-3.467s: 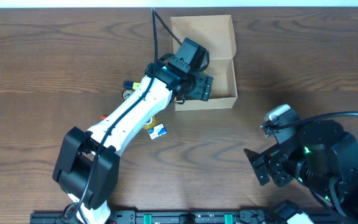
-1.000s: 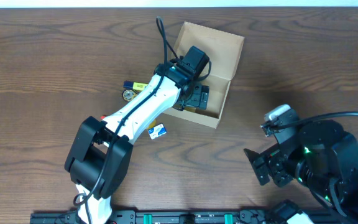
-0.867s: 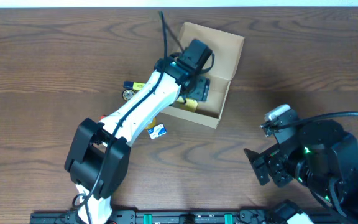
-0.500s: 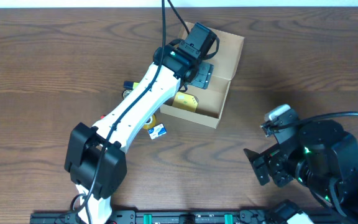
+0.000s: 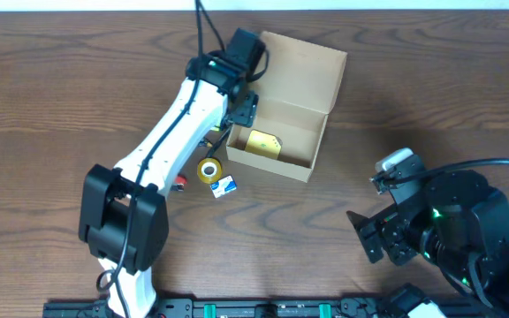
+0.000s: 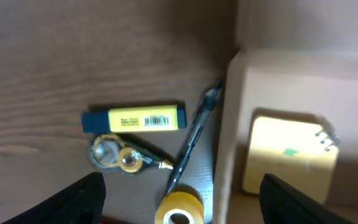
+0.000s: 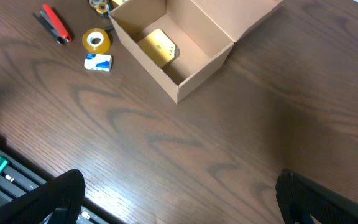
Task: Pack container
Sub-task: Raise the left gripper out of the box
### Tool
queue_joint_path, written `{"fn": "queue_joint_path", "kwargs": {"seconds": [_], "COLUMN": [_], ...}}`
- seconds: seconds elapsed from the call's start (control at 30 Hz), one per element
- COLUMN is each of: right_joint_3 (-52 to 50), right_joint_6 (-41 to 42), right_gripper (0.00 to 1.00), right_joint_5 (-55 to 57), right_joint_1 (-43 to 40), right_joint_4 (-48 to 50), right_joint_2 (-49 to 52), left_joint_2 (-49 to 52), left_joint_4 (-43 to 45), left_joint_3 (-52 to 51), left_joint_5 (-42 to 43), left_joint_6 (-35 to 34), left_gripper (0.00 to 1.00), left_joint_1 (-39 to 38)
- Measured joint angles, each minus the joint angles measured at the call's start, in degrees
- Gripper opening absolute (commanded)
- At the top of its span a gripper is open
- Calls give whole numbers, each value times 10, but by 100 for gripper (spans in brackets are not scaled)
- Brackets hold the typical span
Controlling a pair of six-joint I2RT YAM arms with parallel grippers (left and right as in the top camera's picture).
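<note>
The container (image 5: 318,134) is a tan cardboard box, open, with its flap lid (image 5: 303,60) leaning back. A yellow notepad (image 5: 262,143) lies inside it, also in the left wrist view (image 6: 288,155) and the right wrist view (image 7: 159,45). My left gripper (image 5: 237,119) hovers over the box's left wall, open and empty (image 6: 182,208). Beneath it on the table lie a yellow highlighter (image 6: 134,119), a correction tape (image 6: 120,155), a dark pen (image 6: 191,146) and a yellow tape roll (image 6: 179,208). My right gripper (image 5: 371,237) stands open and empty at the lower right, far from the box (image 7: 185,205).
The tape roll (image 5: 208,170), a small blue-and-white eraser (image 5: 225,185) and a red tool (image 5: 179,183) lie just left of the box front. The right wrist view shows the eraser (image 7: 98,61) and red tool (image 7: 55,25). Bare wood table (image 5: 343,203) lies between the box and the right arm.
My left gripper has pulled up and left out of the box, leaving the yellow notepad inside. The right arm has not moved.
</note>
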Motion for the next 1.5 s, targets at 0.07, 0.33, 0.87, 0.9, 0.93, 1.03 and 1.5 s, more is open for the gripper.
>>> {"fn": "queue_joint_path", "kwargs": {"seconds": [0.07,0.33,0.87,0.9,0.93,1.03,1.5], "right_joint_3": [0,0,0,0,0,0,0], "right_joint_6": [0,0,0,0,0,0,0], "right_gripper": [99,99,99,99,99,99,99], "right_joint_5": [0,0,0,0,0,0,0], "right_joint_1": [0,0,0,0,0,0,0], "right_joint_4": [0,0,0,0,0,0,0], "right_joint_2": [0,0,0,0,0,0,0], "left_joint_2": [0,0,0,0,0,0,0], "left_joint_4": [17,34,43,43,43,43,23], "left_joint_3": [-24,-40,-66,-66,-66,-66,-66], "left_joint_5": [24,73,92,92,93,98,123], "left_joint_6": [0,-1,-45,-54,-62,-88,-160], "left_gripper": [80,41,8,7,6,6,6], "left_joint_1": [5,-2,-2,-2,-2,-2,-2]}}
